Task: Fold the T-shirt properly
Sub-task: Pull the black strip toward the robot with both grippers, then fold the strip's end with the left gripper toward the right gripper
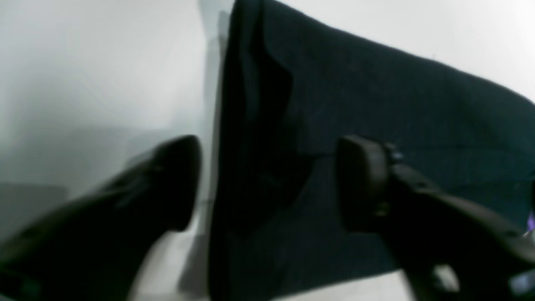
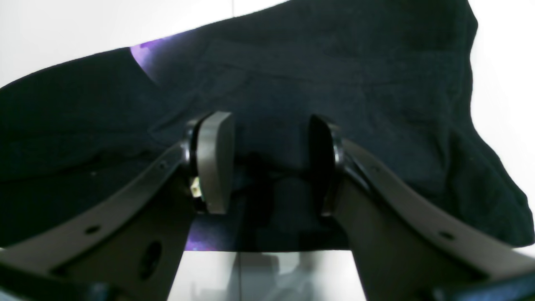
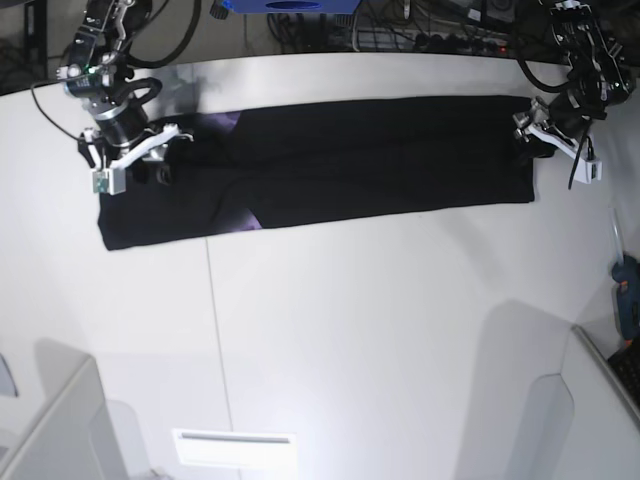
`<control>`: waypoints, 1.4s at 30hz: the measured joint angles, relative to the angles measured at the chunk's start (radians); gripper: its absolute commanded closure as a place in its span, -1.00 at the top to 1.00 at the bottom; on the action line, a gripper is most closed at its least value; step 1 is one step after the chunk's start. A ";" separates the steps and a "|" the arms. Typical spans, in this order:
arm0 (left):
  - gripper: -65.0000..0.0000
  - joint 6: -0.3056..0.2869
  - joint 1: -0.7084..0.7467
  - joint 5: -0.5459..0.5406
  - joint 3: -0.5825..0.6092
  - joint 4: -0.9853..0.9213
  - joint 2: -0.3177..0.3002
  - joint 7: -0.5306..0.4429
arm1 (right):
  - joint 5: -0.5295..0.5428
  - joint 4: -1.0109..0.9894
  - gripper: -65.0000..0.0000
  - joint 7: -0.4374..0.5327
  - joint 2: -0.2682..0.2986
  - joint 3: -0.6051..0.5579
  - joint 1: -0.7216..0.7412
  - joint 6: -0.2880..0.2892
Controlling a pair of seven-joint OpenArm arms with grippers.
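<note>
Here the T-shirt lies as a long folded band on the table — left gripper and right gripper both spread apart, one at each end, holding nothing.

Robotics lab: white table, cables.

No readable text, label or number anywhere.
</note>
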 measured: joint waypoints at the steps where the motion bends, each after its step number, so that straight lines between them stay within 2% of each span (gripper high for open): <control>1: -0.20 0.000 -0.005 -0.005 0.003 -0.013 -0.002 -0.003 | 0.000 0.000 -0.15 0.000 0.000 0.000 0.000 0.000; 4: -0.85 0.000 -0.005 -0.004 0.003 -0.038 -0.001 -0.004 | 0.000 0.000 -0.15 0.000 0.000 0.000 0.000 0.000; 5: -1.00 0.000 -0.003 -0.006 0.002 -0.040 -0.001 -0.005 | 0.000 0.000 -0.15 0.000 0.000 0.000 0.000 0.000; 14: -1.00 -0.001 -0.017 -0.004 -0.006 -0.045 -0.003 0.014 | 0.000 0.000 -0.15 0.000 0.000 0.000 -0.001 0.000; 19: -1.00 0.001 -0.026 0.055 -0.110 -0.042 0.006 0.034 | 0.001 0.000 -0.15 0.000 0.000 0.000 0.000 0.000; 23: -1.00 0.018 -0.006 0.080 -0.159 -0.021 -0.016 0.043 | 0.069 0.000 -0.15 0.001 0.000 0.000 -0.009 0.000; 27: -1.00 0.015 -0.001 0.071 -0.159 0.055 -0.029 0.040 | 0.084 0.000 -0.15 0.000 0.000 0.000 -0.014 0.000; 34: -1.00 0.013 0.090 0.074 -0.156 0.250 -0.023 0.047 | 0.087 0.000 -0.15 0.000 0.000 0.000 -0.014 0.000; 38: -1.00 0.008 0.121 0.070 -0.154 0.365 0.024 0.053 | 0.088 0.000 -0.15 0.000 0.000 0.000 -0.012 0.000; 42: -1.00 0.008 0.152 0.068 -0.065 0.433 0.025 0.055 | 0.088 0.000 -0.15 0.001 0.001 0.002 -0.012 0.000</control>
